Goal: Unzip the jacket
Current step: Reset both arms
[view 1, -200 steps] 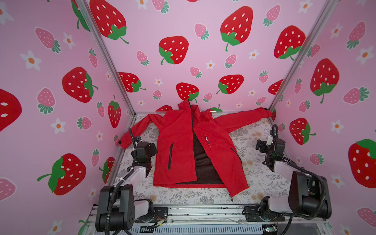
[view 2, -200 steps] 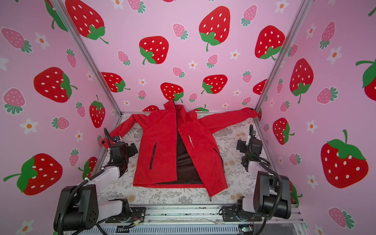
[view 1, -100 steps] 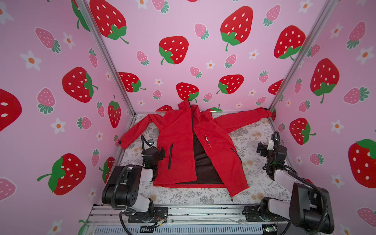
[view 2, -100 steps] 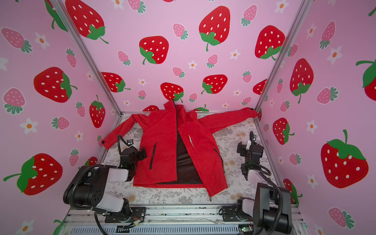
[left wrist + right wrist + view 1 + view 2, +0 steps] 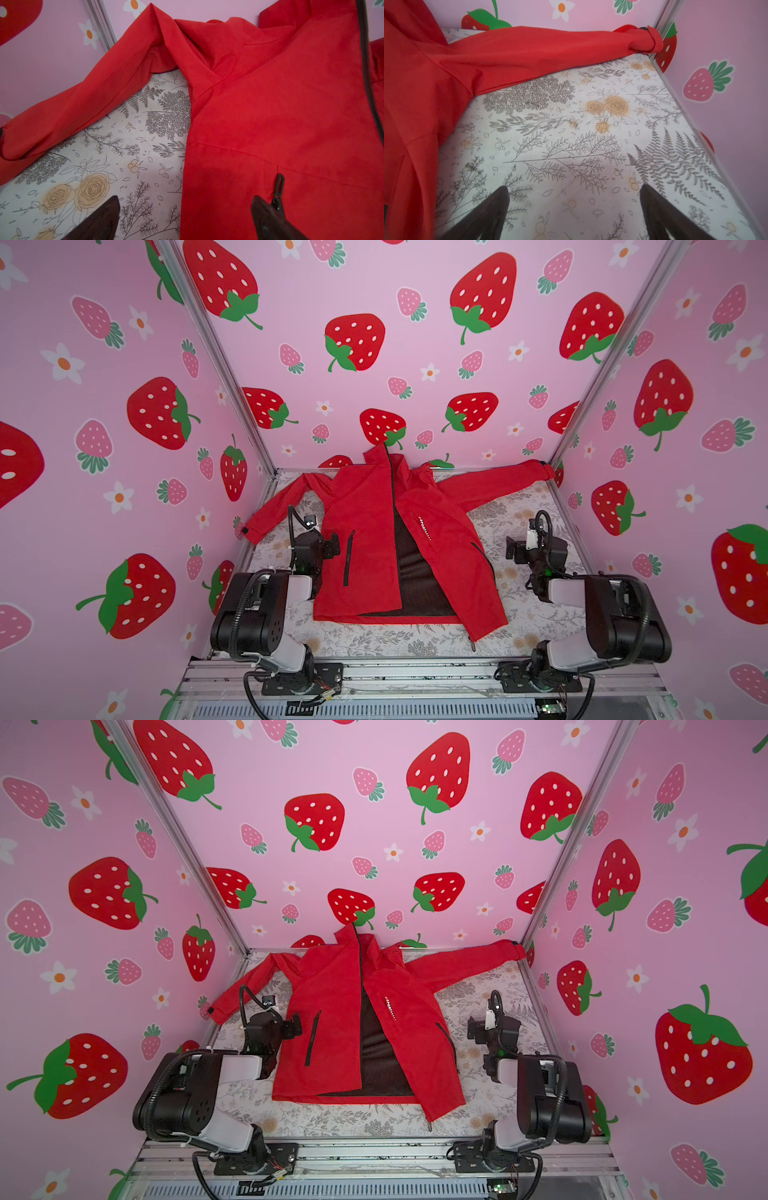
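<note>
So the jacket (image 5: 365,539) (image 5: 332,1019) is lying flat, front up, in the middle of the floral table (image 5: 519,510), with the collar at the back wall (image 5: 374,344) and the hem towards the arms. It's bright red. The black front zipper (image 5: 392,485) runs down from the collar, where the two front edges lie together. Lower down they spread apart and you can see the dark lining (image 5: 409,568). One front panel swings out sideways at the hem. There's small white lettering (image 5: 424,527) on the chest and a slanted black pocket zipper (image 5: 348,558) on the other panel. Both sleeves are spread out, and one cuff (image 5: 544,466) is bunched right up against the far corner post.

The left gripper (image 5: 332,545) sits just at the jacket's side edge with its jaws spread wide and nothing in them. In the left wrist view (image 5: 184,200) one fingertip (image 5: 108,209) hangs over bare table and the other is over the red fabric, right by the pocket zipper's pull (image 5: 278,191). I can't tell if it actually touches the cloth.

The right gripper (image 5: 513,549) (image 5: 574,188) is over on the other side, also wide open and holding nothing. It's above bare table near the jacket but clear of it.

All the walls are pink with a strawberry print, and there's a metal rail (image 5: 415,676) along the front where the arm bases sit.
</note>
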`<action>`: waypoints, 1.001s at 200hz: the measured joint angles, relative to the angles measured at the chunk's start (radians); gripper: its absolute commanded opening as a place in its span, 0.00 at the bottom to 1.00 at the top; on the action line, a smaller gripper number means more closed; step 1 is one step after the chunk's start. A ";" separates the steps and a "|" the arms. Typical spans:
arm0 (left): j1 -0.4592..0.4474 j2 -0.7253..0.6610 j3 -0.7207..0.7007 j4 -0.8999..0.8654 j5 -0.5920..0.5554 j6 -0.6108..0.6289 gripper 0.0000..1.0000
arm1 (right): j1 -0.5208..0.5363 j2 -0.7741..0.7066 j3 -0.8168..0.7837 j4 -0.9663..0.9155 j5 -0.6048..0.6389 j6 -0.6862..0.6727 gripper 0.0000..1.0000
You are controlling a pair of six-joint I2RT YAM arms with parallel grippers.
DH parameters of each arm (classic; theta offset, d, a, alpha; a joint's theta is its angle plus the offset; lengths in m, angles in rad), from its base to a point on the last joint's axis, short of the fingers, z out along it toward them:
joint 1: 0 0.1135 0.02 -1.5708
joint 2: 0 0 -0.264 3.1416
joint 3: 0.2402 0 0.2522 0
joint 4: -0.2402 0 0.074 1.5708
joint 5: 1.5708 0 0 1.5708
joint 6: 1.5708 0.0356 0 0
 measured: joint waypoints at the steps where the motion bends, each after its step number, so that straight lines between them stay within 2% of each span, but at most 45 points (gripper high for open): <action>1: 0.000 0.000 0.000 0.000 0.001 0.000 0.99 | 0.000 0.005 0.000 0.003 0.000 -0.001 1.00; 55: 0.003 0.000 0.000 -0.005 0.015 0.000 0.99 | 0.010 0.042 0.081 -0.039 0.029 -0.003 0.99; 200: 0.005 0.000 0.000 -0.005 0.022 0.000 0.99 | 0.010 0.042 0.083 -0.048 0.040 -0.003 0.99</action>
